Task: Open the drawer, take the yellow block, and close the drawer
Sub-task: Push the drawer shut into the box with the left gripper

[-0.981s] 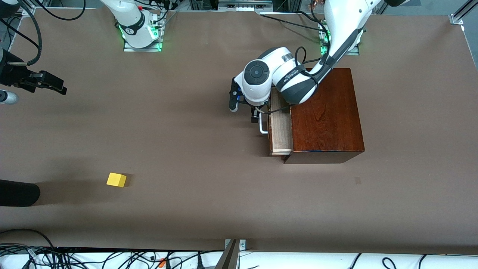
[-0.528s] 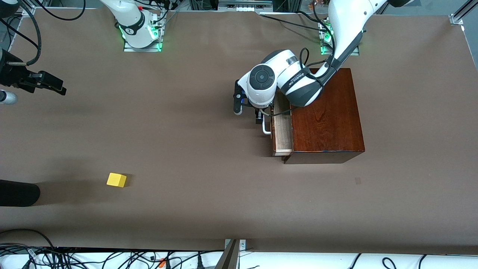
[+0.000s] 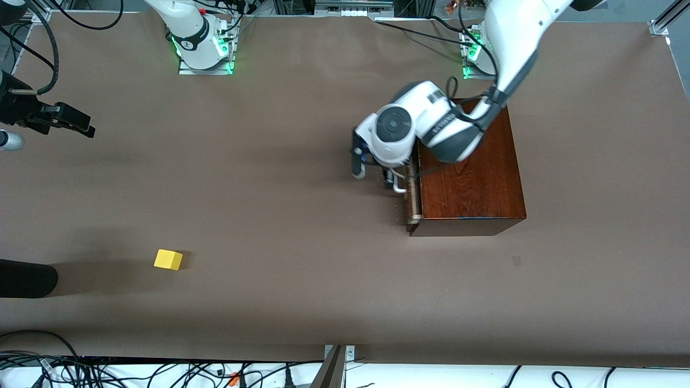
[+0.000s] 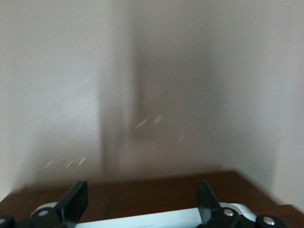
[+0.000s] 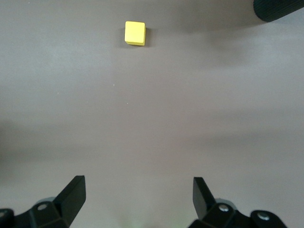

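The yellow block (image 3: 168, 260) lay out on the table; the drawer (image 3: 413, 195) seemed nearly shut, the left gripper (image 3: 393, 183) straddling its white handle (image 4: 142, 219). The right gripper (image 5: 137, 199) waited open.

1. One yellow block (image 3: 168, 260) on the table.
2. One wooden box (image 3: 469, 172), dark reddish-brown.
3. One drawer (image 3: 413, 196) in that box, one white handle (image 3: 398, 186) on it.
4. Two robot arms, two grippers: left gripper (image 3: 389, 180), right gripper (image 3: 67, 123).
5. One brown table (image 3: 302, 280).
6. One dark rounded object (image 3: 27, 278) at the table edge; cannot tell what it is.
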Motion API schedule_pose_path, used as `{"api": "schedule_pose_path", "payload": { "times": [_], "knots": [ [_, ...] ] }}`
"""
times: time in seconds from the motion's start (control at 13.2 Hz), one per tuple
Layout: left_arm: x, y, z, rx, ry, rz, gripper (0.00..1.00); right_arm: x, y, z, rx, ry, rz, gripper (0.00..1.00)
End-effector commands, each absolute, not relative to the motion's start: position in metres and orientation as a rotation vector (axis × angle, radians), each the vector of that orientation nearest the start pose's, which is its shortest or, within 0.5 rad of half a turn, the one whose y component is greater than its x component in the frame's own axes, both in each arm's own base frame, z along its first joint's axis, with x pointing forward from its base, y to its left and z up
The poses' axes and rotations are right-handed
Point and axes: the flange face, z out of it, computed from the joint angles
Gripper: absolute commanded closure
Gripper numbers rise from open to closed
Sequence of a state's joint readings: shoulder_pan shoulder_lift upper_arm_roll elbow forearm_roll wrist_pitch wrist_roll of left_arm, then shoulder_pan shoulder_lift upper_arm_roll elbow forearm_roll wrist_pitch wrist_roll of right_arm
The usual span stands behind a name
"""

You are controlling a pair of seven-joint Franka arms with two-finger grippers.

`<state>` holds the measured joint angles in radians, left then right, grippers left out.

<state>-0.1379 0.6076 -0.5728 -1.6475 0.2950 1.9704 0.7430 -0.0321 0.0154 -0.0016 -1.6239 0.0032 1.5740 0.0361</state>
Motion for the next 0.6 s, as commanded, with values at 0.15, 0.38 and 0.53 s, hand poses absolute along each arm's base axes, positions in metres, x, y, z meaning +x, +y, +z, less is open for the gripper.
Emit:
{"api": "schedule_pose_path", "payload": {
  "times": [0.15, 0.38, 0.53],
  "knots": [
    [0.560, -0.346, 0.301, -2.220, 2.206, 0.276, 0.00, 0.558, -0.019, 0.596, -3.145, 0.096, 0.094, 0.00],
    [0.558, -0.366, 0.317, -2.242, 2.209, 0.205, 0.00, 0.559, -0.020, 0.595, -3.154, 0.096, 0.097, 0.00],
    [0.546, -0.395, 0.339, -2.298, 2.245, 0.142, 0.00, 0.559, -0.020, 0.595, -3.154, 0.096, 0.094, 0.00]
  ]
}}
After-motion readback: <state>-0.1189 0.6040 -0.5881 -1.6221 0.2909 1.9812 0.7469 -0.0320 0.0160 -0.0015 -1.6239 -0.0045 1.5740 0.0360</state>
